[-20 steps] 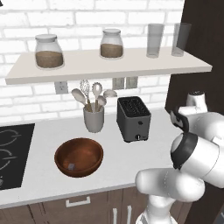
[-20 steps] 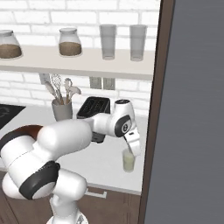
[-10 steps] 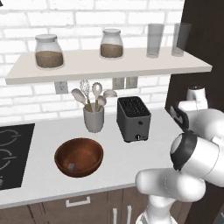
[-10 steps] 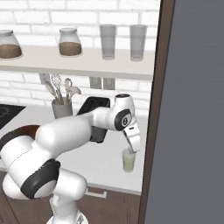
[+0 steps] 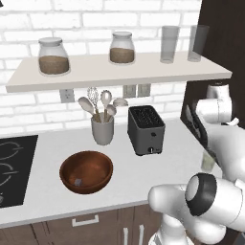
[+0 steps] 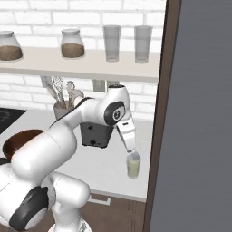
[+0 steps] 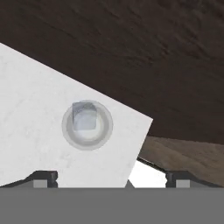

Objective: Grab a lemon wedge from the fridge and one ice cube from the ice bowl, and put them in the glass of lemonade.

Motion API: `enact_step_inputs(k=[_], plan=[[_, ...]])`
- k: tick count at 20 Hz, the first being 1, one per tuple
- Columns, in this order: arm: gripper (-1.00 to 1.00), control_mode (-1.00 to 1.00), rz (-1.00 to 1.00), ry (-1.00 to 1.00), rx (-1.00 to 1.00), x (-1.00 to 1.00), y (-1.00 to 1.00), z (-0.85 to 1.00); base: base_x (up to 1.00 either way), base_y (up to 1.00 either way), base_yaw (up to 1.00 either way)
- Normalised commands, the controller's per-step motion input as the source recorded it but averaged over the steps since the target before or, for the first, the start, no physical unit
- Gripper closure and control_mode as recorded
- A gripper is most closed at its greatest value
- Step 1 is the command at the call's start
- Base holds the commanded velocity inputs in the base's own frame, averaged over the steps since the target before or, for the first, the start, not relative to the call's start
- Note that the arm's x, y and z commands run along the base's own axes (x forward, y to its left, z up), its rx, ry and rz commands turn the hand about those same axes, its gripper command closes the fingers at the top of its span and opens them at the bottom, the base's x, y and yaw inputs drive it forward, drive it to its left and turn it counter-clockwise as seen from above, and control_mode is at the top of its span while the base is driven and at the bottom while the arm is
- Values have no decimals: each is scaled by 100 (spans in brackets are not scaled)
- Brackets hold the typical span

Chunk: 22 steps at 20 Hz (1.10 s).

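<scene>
The gripper (image 7: 112, 177) is held above the glass of lemonade (image 7: 87, 125), fingers spread; the ice cube (image 7: 84, 117) is seen inside, at 11 o'clock.

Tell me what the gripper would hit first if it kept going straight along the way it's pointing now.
Most likely the ice cube sitting at the top of the glass of lemonade; the open gripper points down almost directly above it, though depth is hard to judge.
</scene>
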Motion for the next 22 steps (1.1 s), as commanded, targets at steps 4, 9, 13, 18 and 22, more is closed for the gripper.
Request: enact_step_inputs(k=[4,9,13,18,22], plan=[[-100,-100,17,-15,-4,-100,97,25,0,0,0],[-100,-100,34,-19,-1,-32,98,40,0,0,0],[-100,-100,38,-44,2,-38,53,32,0,0,0],[-100,-100,10,-16,12,-5,12,0,0,0,0],[-100,100,0,0,4,0,0,0,-32,0,0]])
